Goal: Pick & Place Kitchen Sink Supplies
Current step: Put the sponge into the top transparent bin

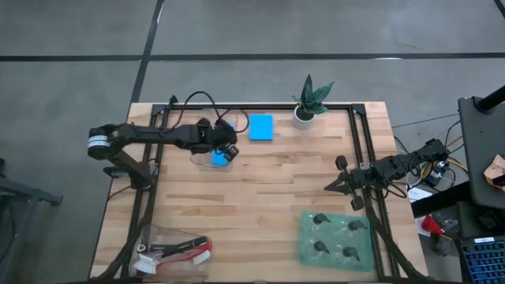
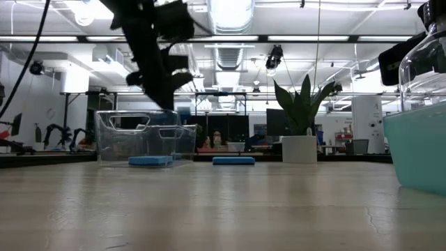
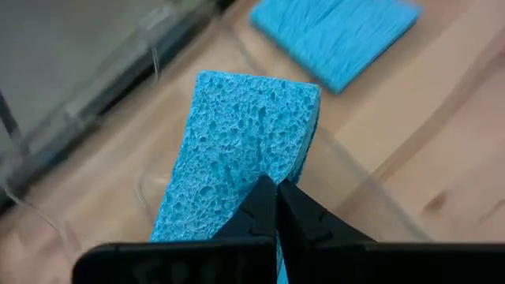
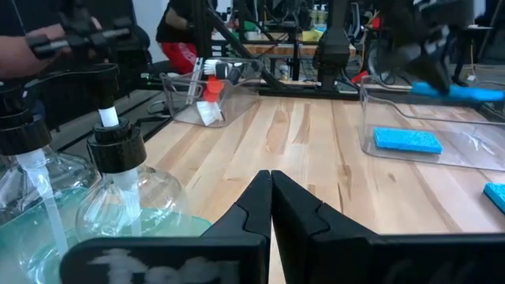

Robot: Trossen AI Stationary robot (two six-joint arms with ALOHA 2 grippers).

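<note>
Clamped on one edge of a blue sponge [image 3: 237, 150], your left gripper [image 3: 276, 207] hangs above the clear tray [image 2: 143, 136] at the back left of the table [image 1: 260, 197]; your right gripper [image 4: 271, 197] waits with its fingers closed on nothing at the right edge, beside the black-topped soap bottles of green liquid. A second sponge [image 4: 406, 140] already lies in the clear tray, and a third sponge [image 1: 261, 127] sits on the wood just beyond it, near the potted plant [image 1: 308, 102]. The brushes [image 1: 177, 251] lie in another tray at the front left. Your risk, as I judge it, is the shallow pinch: the held sponge juts out long past the fingertips, so a quick swing could shake it loose, or it could catch the tray wall and land outside
</note>
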